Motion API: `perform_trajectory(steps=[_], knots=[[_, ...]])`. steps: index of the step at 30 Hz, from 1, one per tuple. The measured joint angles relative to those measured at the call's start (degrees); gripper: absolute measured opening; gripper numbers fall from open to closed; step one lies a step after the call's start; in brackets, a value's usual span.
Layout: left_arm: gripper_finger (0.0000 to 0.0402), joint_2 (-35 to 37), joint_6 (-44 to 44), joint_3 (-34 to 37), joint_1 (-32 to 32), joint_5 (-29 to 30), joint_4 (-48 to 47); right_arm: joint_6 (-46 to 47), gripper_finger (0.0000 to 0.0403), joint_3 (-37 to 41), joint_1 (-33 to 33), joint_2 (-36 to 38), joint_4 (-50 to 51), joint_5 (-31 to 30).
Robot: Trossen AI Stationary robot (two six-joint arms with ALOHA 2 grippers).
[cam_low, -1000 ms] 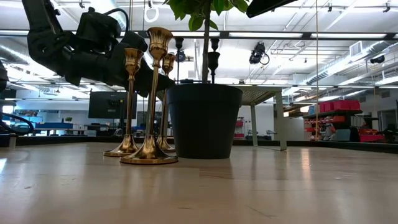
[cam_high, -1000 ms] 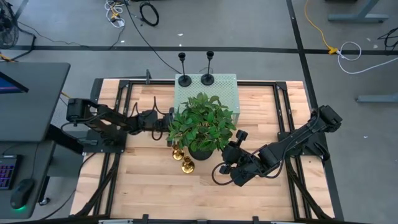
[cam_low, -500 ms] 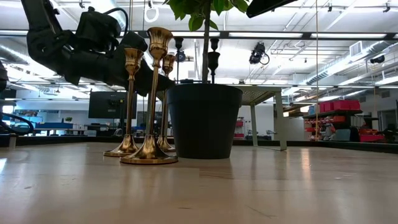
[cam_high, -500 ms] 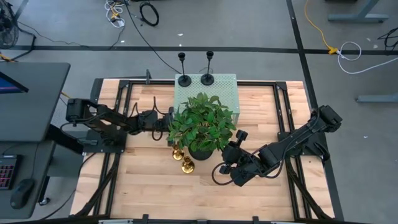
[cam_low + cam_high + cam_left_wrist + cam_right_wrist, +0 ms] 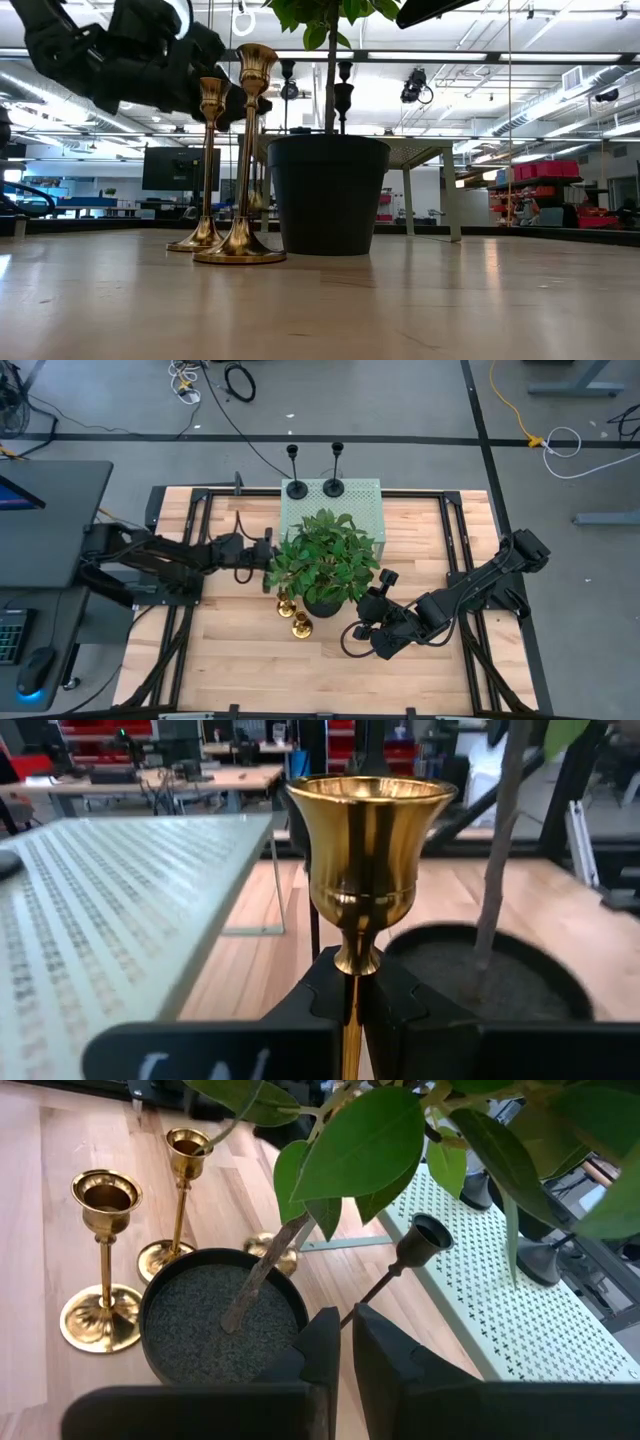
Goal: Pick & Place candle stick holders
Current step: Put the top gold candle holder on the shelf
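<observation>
My left gripper (image 5: pixel 266 551) is by the plant's left side, shut on a gold candle stick holder (image 5: pixel 369 850) raised above the table. Two more gold holders (image 5: pixel 285 605) (image 5: pixel 301 626) stand on their round bases on the wood next to the pot; they also show in the low view (image 5: pixel 207 170) (image 5: pixel 243 150). Two black holders (image 5: pixel 297 486) (image 5: pixel 334 484) stand on the green perforated platform (image 5: pixel 365 510). My right gripper (image 5: pixel 360 628) is right of the pot, shut on nothing; a third black holder (image 5: pixel 422 1236) stands on the table behind the pot. My left gripper pinches the gold holder's slim stem (image 5: pixel 347 982) between its two fingers, just below the cup. The holder stays upright, cup on top. Its base (image 5: pixel 257 203) hangs clear of the table. The third black holder's stem (image 5: pixel 352 1312) shows behind my right gripper's two fingers. The base is hidden behind the fingers.
A black pot (image 5: pixel 322 605) with a leafy green plant (image 5: pixel 325 555) stands mid-table between the two grippers; its leaves overhang both. Black frame rails run along the table's left and right sides. There is open wood toward the near edge (image 5: pixel 300 680).
My left gripper has gone up with the gold holder. The holder stood on the table behind the other two and now hangs upright, clear of the wood.
</observation>
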State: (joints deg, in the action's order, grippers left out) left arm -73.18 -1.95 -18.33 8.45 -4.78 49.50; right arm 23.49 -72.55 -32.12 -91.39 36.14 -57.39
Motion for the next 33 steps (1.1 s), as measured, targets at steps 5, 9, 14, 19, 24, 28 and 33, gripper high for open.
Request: perform_trajectory(steps=[5,9,14,19,24,28,33], knots=[[0.0014,5.8,1.5,0.0,0.0,-0.1,-3.6,0.0,0.0033,0.0,0.0,0.0,0.0,0.0],[0.0014,10.9,3.1,0.0,0.0,-0.1,-6.2,0.0,0.0033,0.0,0.0,0.0,0.0,0.0],[0.0014,17.4,3.0,-0.2,0.4,-0.1,-8.0,0.0,0.0033,0.0,0.0,0.0,0.0,0.0],[0.0014,22.4,2.8,-7.8,1.3,0.1,-23.4,0.0,0.0033,0.0,0.0,0.0,0.0,0.0],[0.0014,22.7,-1.0,-19.1,1.7,1.8,-39.3,0.0,0.0033,0.0,0.0,0.0,0.0,0.0],[0.0014,22.5,-4.0,-25.5,2.9,5.5,-45.4,0.0,0.0033,0.0,0.0,0.0,0.0,0.0],[0.0014,22.5,-4.7,-28.1,7.6,3.7,-45.0,0.0,0.0033,0.0,0.0,0.0,0.0,0.0]])
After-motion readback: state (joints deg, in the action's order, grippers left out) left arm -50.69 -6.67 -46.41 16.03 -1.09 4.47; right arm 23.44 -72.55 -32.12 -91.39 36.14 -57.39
